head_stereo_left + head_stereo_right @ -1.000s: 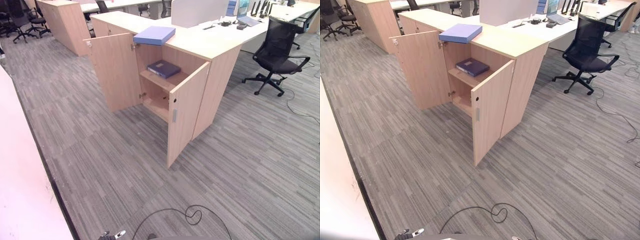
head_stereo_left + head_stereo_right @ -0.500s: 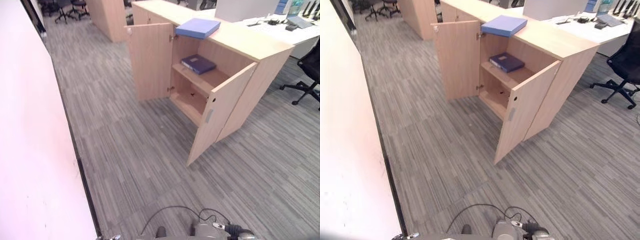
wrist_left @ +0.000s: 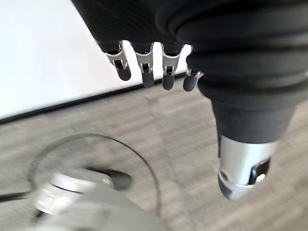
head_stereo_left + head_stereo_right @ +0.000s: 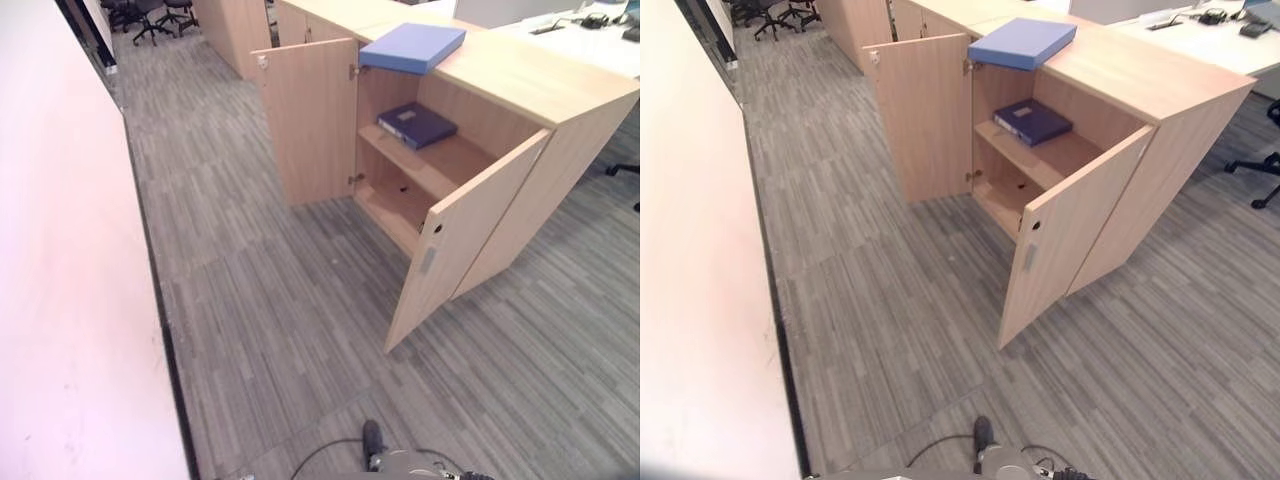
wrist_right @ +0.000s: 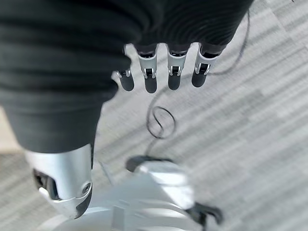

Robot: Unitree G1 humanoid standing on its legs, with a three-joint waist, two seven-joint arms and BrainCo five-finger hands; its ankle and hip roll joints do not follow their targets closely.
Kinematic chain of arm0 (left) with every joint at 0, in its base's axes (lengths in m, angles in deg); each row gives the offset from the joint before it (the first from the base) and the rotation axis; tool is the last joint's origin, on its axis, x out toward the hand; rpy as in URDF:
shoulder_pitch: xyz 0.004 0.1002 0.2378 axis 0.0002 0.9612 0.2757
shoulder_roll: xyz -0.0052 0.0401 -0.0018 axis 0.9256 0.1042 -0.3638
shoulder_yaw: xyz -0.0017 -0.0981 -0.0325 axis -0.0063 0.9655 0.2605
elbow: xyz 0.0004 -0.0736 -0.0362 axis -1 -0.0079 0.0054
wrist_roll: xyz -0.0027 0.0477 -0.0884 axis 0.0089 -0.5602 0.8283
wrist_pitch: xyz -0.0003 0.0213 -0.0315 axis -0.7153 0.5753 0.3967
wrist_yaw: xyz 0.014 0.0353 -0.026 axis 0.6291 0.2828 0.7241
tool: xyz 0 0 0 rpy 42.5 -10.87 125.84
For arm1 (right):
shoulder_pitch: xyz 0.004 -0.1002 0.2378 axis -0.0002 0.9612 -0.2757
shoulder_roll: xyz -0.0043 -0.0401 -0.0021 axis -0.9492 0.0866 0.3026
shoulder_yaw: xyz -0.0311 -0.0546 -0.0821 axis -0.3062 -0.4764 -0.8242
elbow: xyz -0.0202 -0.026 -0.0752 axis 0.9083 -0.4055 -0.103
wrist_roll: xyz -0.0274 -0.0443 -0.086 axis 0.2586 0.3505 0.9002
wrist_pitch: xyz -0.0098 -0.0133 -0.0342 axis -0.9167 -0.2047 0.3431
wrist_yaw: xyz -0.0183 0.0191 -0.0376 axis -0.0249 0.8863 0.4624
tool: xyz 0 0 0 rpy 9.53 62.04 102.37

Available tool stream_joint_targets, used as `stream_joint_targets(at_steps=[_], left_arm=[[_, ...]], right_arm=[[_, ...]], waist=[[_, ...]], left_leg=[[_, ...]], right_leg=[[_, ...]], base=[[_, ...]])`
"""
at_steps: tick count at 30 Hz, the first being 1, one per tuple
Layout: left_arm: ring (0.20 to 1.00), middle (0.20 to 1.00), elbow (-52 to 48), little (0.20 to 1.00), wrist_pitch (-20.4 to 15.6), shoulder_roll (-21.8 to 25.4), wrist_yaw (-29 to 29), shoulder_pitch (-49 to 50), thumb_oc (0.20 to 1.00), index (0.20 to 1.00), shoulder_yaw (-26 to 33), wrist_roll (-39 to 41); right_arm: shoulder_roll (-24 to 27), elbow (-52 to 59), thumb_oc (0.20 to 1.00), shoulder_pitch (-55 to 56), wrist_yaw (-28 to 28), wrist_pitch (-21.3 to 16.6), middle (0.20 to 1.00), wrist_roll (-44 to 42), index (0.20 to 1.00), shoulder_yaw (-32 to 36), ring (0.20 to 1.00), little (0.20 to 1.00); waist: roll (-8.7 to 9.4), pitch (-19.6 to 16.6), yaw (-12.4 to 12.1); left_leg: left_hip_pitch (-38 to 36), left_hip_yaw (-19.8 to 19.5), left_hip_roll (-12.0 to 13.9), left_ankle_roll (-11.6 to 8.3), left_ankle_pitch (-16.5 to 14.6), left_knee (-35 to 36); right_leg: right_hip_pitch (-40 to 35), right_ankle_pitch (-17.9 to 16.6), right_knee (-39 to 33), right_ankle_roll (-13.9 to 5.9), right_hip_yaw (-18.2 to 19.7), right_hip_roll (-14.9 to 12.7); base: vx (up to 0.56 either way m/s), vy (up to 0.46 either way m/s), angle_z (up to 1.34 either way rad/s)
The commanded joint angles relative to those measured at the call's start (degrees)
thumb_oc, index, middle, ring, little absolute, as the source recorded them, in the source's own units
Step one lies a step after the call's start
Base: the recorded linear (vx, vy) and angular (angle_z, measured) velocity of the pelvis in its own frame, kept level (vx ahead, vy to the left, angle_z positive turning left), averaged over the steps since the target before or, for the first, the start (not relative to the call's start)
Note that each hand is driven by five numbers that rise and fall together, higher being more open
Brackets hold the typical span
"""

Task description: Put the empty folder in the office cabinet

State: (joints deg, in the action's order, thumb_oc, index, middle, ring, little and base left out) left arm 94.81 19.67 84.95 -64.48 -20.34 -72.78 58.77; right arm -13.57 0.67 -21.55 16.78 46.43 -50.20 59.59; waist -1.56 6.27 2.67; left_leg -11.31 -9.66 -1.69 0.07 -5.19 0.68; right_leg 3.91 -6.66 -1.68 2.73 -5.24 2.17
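Approaching the office cabinet [image 4: 480,170], I keep the left hand [image 3: 159,72] and right hand [image 5: 163,72] relaxed and empty. The light blue folder [image 4: 412,47] lies on the cabinet top, at the front edge. Next: close in and grasp it.

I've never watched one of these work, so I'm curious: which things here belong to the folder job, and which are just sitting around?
Part of the job:
light blue folder lying on the cabinet top
office cabinet, both doors open
left hand and right hand, both open and holding nothing

Just lying about:
dark blue binder on the upper shelf
office chairs far off
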Motion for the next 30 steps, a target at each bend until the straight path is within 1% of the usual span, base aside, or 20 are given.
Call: stream_joint_targets(at_steps=[1,4,5,6,8,9,10,11,12,13,16,18,21,22,23,24,25,28,29,30], left_arm=[[1.000,1.000,-2.46,1.000,-0.86,1.64,0.64,-2.80,1.000,1.000,-1.98,-0.91],[1.000,1.000,-3.12,1.000,-0.99,1.53,0.47,-3.04,1.000,1.000,-2.83,-0.99],[1.000,1.000,-3.06,1.000,-1.04,1.49,0.44,-2.97,1.000,1.000,-2.78,-1.00],[1.000,1.000,-3.12,1.000,-1.00,1.57,0.41,-2.87,1.000,1.000,-2.78,-0.91],[1.000,1.000,-3.61,1.000,-0.87,1.58,0.40,-2.71,1.000,1.000,-2.66,-0.48],[1.000,1.000,-3.64,1.000,-0.84,1.56,0.60,-2.68,1.000,1.000,-2.50,-0.26],[1.000,1.000,-3.62,1.000,-0.83,1.57,0.84,-2.51,1.000,1.000,-2.15,0.14],[1.000,1.000,-3.63,1.000,-0.83,1.58,0.84,-2.51,1.000,1.000,-2.15,0.14],[1.000,1.000,-3.47,1.000,-0.82,1.57,1.01,-2.31,1.000,1.000,-1.73,0.48],[1.000,1.000,-3.17,1.000,-0.91,1.62,1.32,-2.01,1.000,1.000,-1.10,1.03],[1.000,1.000,-2.76,1.000,-0.96,1.87,1.75,-1.62,1.000,1.000,-0.30,1.58],[1.000,1.000,-1.98,1.000,-1.26,1.96,2.25,-0.70,1.000,1.000,1.24,2.91],[1.000,1.000,-1.46,1.000,-1.55,1.55,2.43,0.00,1.000,1.000,2.25,4.11],[1.000,1.000,-1.46,1.000,-1.55,1.55,2.43,0.01,1.000,1.000,2.25,4.11],[1.000,1.000,-1.43,1.000,-1.69,1.40,2.58,0.37,1.000,1.000,2.42,4.54],[1.000,1.000,-1.43,1.000,-1.69,1.40,2.58,0.37,1.000,1.000,2.42,4.54],[1.000,1.000,-1.54,1.000,-1.72,1.30,2.62,0.55,1.000,1.000,2.60,4.72],[1.000,1.000,-1.73,1.000,-1.74,1.09,2.64,0.85,1.000,1.000,2.57,4.86],[1.000,1.000,-1.97,1.000,-1.83,1.09,2.86,1.06,1.000,1.000,2.79,5.01],[1.000,1.000,-2.20,1.000,-1.96,1.04,2.95,1.06,1.000,1.000,2.64,4.94]], right_arm=[[0.94,-1.69,1.000,-1.51,0.11,0.02,1.000,-0.95,1.000,-0.36,1.000,1.000],[0.99,-1.79,1.000,-1.20,0.18,-0.29,1.000,-1.29,1.000,-0.10,1.000,1.000],[0.93,-1.91,1.000,-1.13,0.15,-0.40,1.000,-1.28,1.000,-0.07,1.000,1.000],[0.90,-2.00,1.000,-0.96,0.05,-0.53,1.000,-1.35,1.000,0.02,1.000,1.000],[0.90,-2.23,1.000,-1.06,-0.19,-0.31,1.000,-1.19,1.000,0.04,1.000,1.000],[0.93,-2.38,1.000,-1.19,-0.40,-0.24,1.000,-1.19,1.000,0.07,1.000,1.000],[1.06,-2.60,1.000,-1.37,-0.57,-0.13,1.000,-1.24,1.000,0.00,1.000,1.000],[1.05,-2.61,1.000,-1.38,-0.57,-0.13,1.000,-1.24,1.000,0.00,1.000,1.000],[1.17,-2.69,1.000,-1.43,-0.68,0.04,1.000,-1.25,1.000,-0.04,1.000,1.000],[1.28,-2.73,1.000,-1.46,-0.73,0.16,1.000,-1.06,1.000,-0.10,1.000,1.000],[1.52,-2.84,1.000,-1.55,-0.99,0.25,1.000,-0.51,1.000,-0.19,1.000,1.000],[1.48,-2.99,1.000,-1.10,-1.14,0.23,1.000,0.17,1.000,-0.20,1.000,1.000],[1.74,-3.19,1.000,-0.66,-1.50,0.22,1.000,0.82,1.000,0.21,1.000,1.000],[1.73,-3.19,1.000,-0.65,-1.50,0.22,1.000,0.82,1.000,0.21,1.000,1.000],[1.92,-3.44,1.000,-0.37,-1.60,0.26,1.000,1.22,1.000,0.46,1.000,1.000],[1.92,-3.43,1.000,-0.37,-1.60,0.26,1.000,1.23,1.000,0.46,1.000,1.000],[2.10,-3.57,1.000,-0.19,-1.59,0.36,1.000,1.66,1.000,0.60,1.000,1.000],[2.19,-3.46,1.000,0.03,-1.53,0.38,1.000,1.92,1.000,0.79,1.000,1.000],[2.29,-3.50,1.000,0.21,-1.50,0.42,1.000,2.08,1.000,1.10,1.000,1.000],[2.32,-3.66,1.000,0.30,-1.52,0.47,1.000,2.08,1.000,1.16,1.000,1.000]], waist=[[0.81,0.56,0.01],[1.47,0.42,0.24],[1.73,0.48,0.24],[2.07,0.84,0.19],[2.80,2.36,-0.38],[2.94,2.97,-0.56],[3.25,3.47,-0.93],[3.21,3.46,-0.93],[3.44,3.71,-1.39],[3.84,3.94,-2.04],[4.04,3.94,-2.84],[3.91,3.89,-4.08],[3.39,3.43,-4.63],[3.42,3.49,-4.64],[2.93,3.15,-4.81],[2.95,3.18,-4.82],[2.60,3.07,-4.92],[2.51,2.89,-5.02],[2.33,2.66,-4.98],[2.08,2.51,-4.85]], left_leg=[[-1.24,2.64,0.61,-0.32,-4.41,-0.73],[0.52,4.19,1.92,-2.01,-3.35,-6.88],[1.68,5.46,2.37,-2.86,-2.31,-10.37],[3.91,6.42,2.90,-3.66,-0.39,-15.71],[8.58,8.89,4.01,-3.60,3.68,-25.86],[10.32,10.31,4.89,-3.16,5.13,-29.36],[11.98,12.07,5.81,-2.56,6.17,-31.29],[12.06,12.06,5.85,-2.57,6.10,-31.42],[14.09,13.43,6.24,-2.02,6.17,-32.06],[16.87,14.41,6.31,-1.71,5.42,-30.35],[18.16,14.03,6.71,-2.22,5.62,-25.65],[18.52,11.05,6.80,-3.42,7.79,-16.48],[18.17,7.51,7.83,-4.46,10.47,-8.90],[18.00,7.54,7.81,-4.47,10.55,-8.74],[18.19,6.09,9.06,-4.82,12.80,-5.10],[18.10,6.12,9.05,-4.82,12.85,-5.01],[17.94,5.76,10.19,-5.27,13.85,-3.80],[17.26,6.38,11.33,-5.52,13.53,-4.21],[16.20,7.87,13.37,-6.00,13.33,-4.98],[15.47,8.73,14.48,-6.27,13.88,-4.30]], right_leg=[[1.47,4.56,3.16,-5.76,2.40,-0.74],[-0.52,6.26,3.35,-4.78,1.67,-0.42],[-1.73,6.68,3.15,-4.39,1.39,-0.36],[-2.99,7.15,2.88,-3.94,1.08,-0.23],[-5.35,8.11,2.77,-2.91,0.46,-0.38],[-6.13,8.60,2.81,-2.40,-0.11,-0.33],[-6.83,9.08,3.06,-2.01,-0.37,-0.55],[-6.79,9.08,3.08,-2.00,-0.37,-0.51],[-7.31,9.59,3.38,-1.79,-0.47,-0.74],[-8.02,10.30,3.97,-1.87,-0.53,-1.43],[-8.51,10.86,4.40,-2.09,-0.34,-1.98],[-10.58,11.86,4.15,-2.50,0.49,-2.30],[-12.34,12.78,3.63,-2.91,1.19,-2.45],[-12.43,12.79,3.62,-2.90,1.20,-2.48],[-13.25,13.66,3.68,-3.14,1.65,-2.66],[-13.28,13.67,3.69,-3.14,1.66,-2.68],[-13.92,14.47,4.17,-3.41,2.17,-3.09],[-14.25,14.76,4.58,-3.64,2.73,-3.79],[-14.21,14.81,4.65,-4.02,2.48,-4.91],[-14.21,14.85,4.54,-4.28,2.15,-5.23]], base=[[0.22,-0.241,0.31],[0.17,-0.200,0.24],[0.12,-0.183,0.17],[0.10,-0.202,0.08],[0.05,-0.180,0.14],[0.03,-0.154,0.26],[0.03,-0.106,0.30],[0.04,-0.088,0.31],[0.08,-0.065,0.37],[0.12,-0.080,0.28],[0.10,-0.015,-0.05],[0.17,0.021,-0.05],[0.15,0.034,-0.17],[0.16,0.065,-0.04],[0.11,0.048,-0.02],[0.20,0.117,-0.06],[0.13,0.106,-0.12],[0.10,0.115,-0.32],[0.14,0.236,-0.28],[0.16,0.302,-0.20]])
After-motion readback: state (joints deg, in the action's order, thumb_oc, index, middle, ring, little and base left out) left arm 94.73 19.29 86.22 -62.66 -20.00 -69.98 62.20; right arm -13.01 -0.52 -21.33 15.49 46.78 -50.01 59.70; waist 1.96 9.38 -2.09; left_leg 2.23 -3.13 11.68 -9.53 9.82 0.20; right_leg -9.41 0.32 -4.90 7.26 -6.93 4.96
